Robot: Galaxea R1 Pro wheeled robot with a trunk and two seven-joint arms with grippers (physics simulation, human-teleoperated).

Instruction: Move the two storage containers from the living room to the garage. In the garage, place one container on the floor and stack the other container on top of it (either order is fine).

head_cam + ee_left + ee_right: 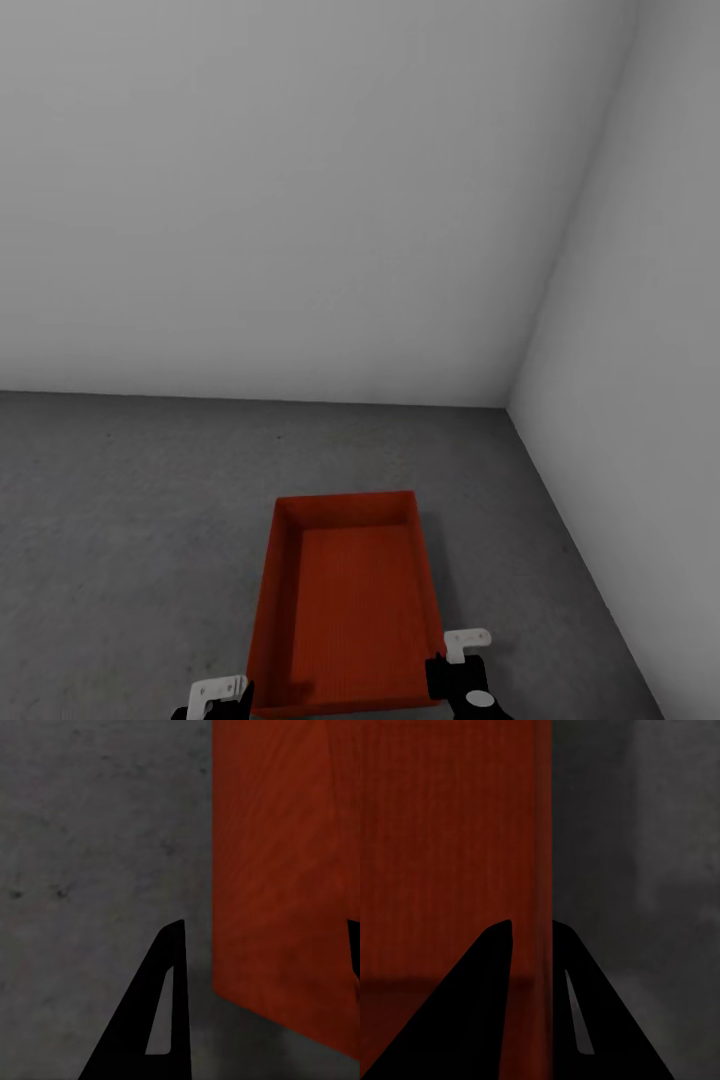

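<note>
I see 1 red bin (345, 610) on the grey floor (130, 520) near the wall corner. My right end effector (532, 937) straddles its side wall loosely. Left end effector (262, 937) is spread wide w/ the other wall between its fingers, not squeezing.

- I'm seeing dim, flat, even light on the walls (300, 200) and floor (120, 520).
- Wrist views are looking soft, the fingers (472, 1020) showing as black silhouettes.

The storage container (345, 610) looks like matt, finely ribbed red-orange plastic; the floor (130, 520) is rough speckled grey concrete.
</note>
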